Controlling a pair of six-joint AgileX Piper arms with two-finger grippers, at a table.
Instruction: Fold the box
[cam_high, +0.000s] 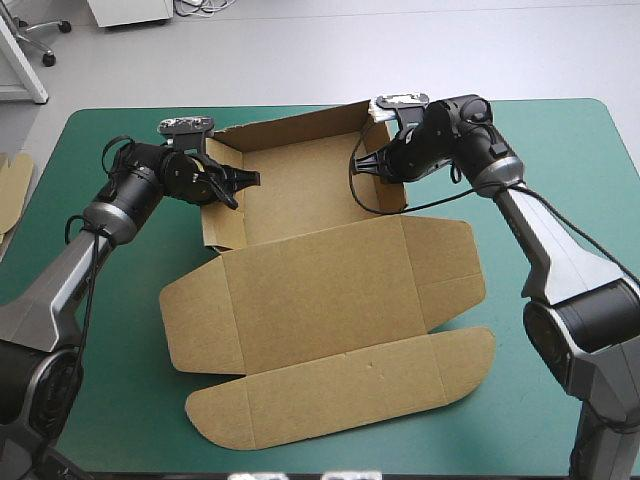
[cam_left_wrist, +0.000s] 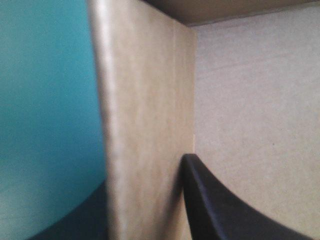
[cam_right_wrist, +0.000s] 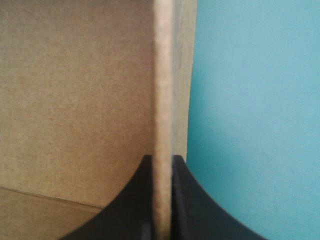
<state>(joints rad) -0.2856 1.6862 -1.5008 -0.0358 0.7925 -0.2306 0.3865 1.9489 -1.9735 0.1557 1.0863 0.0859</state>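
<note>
**Operator:** Where was the box (cam_high: 330, 270), and which step was in hand?

**Technician:** It lay at mid-table on the teal-green cover (cam_high: 120, 140). The tray (cam_high: 300, 180), with its walls raised, sat toward the far edge. The lid (cam_high: 320, 320) lay flat toward the near edge. The step was judged to be setting the tray's two side walls.

**Operator:** How was that step best carried out?

**Technician:** Both walls were to be worked evenly, so that the tray neither skewed nor slid. Each wall was to be kept square to the floor and pressed fully along its crease before release. The flat lid was to be left alone.

**Operator:** What was the state of the jaws?

**Technician:** The right gripper (cam_high: 364, 165) was all but closed, pinching the right wall (cam_right_wrist: 162, 75) between its black fingers. The left gripper (cam_high: 246, 190) stood astride the left wall (cam_left_wrist: 145, 100) with its fingers apart. The inner finger (cam_left_wrist: 225, 210) lay against the board. No firm clamp was evident there.
</note>
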